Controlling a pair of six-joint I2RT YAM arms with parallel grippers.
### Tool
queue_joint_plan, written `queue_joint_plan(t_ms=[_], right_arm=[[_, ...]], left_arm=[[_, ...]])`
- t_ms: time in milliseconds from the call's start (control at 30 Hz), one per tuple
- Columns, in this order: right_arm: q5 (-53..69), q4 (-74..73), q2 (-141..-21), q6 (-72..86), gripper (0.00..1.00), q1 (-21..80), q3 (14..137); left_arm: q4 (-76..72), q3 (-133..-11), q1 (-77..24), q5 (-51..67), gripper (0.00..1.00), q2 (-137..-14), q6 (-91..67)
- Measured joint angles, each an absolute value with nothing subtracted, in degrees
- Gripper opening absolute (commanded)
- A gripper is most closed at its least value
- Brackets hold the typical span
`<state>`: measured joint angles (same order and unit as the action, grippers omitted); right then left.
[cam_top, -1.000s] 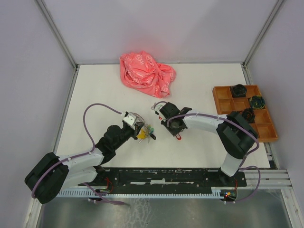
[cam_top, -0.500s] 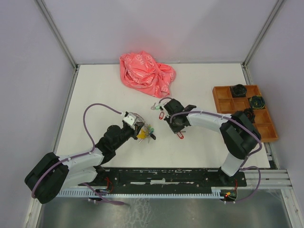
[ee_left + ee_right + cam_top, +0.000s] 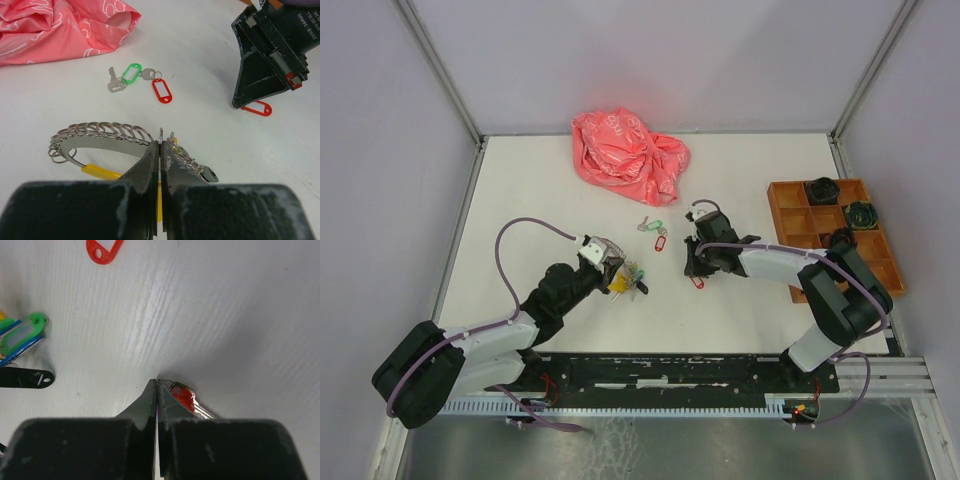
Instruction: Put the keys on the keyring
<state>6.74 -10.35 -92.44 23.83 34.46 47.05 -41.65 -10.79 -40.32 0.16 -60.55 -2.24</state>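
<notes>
At the far middle of the white, faintly grained table point(image 3: 520, 190) lies a crumpled pink plastic bag point(image 3: 630, 155), soft and glossy, apart from the work. At the right edge sits an orange compartment tray point(image 3: 787, 205) with rigid walls.

Near the middle, the left gripper point(image 3: 160, 146) has its fingers pressed fully together on the keyring point(image 3: 100, 131). They pinch the thin silver wire well above the table, probably to steady the hoop so keys can be threaded on. The wire is a hard, springy arc strung with many small split rings. A yellow plastic tag point(image 3: 100, 171) and other tags hang below it.

To the right, the right gripper point(image 3: 157, 384) points down at the table with its fingers closed flush, tips touching the surface. A red-tagged key point(image 3: 181, 396) lies just beside its right finger. Whether its tiny ring is nipped cannot be told, though the pose suggests a pick-up attempt.

Farther back, between bag and grippers, two more loose keys rest flat. The green-tagged key point(image 3: 131, 74) and the second red-tagged key point(image 3: 161, 90) are both flat silver metal with smooth oval plastic tags. They lie close together and well apart from the keyring.
</notes>
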Motion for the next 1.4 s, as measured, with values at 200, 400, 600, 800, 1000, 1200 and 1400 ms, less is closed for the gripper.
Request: queue_joint_plan(t_ms=[200, 400, 600, 800, 1000, 1200, 1400], right_arm=[[7.5, 1.6, -91.4, 31.0, 0.01, 31.7, 40.5], [7.3, 7.6, -90.7, 35.4, 0.01, 30.2, 37.4], [5.1, 8.4, -87.2, 39.1, 0.02, 28.7, 36.5], [3.8, 4.6, -86.1, 39.5, 0.23, 27.1, 38.2], [5.4, -8.7, -86.4, 29.0, 0.45, 28.2, 47.8], [4.1, -21.5, -88.3, 16.5, 0.44, 33.6, 57.0], [-0.6, -30.7, -95.1, 8.3, 0.4, 39.1, 62.9]], left_arm=[[-41.6, -10.8, -40.3, 0.2, 0.03, -60.5, -2.2], [-41.6, -10.8, -40.3, 0.2, 0.03, -60.2, -2.2], [-41.6, -10.8, -40.3, 0.1, 0.03, -60.0, -2.2], [-41.6, -10.8, -40.3, 0.1, 0.03, -59.8, -2.2], [-41.6, -10.8, -40.3, 0.1, 0.03, -59.8, -2.2], [-41.6, -10.8, -40.3, 0.1, 0.03, -59.8, -2.2], [-41.6, -10.8, -40.3, 0.1, 0.03, -59.8, -2.2]])
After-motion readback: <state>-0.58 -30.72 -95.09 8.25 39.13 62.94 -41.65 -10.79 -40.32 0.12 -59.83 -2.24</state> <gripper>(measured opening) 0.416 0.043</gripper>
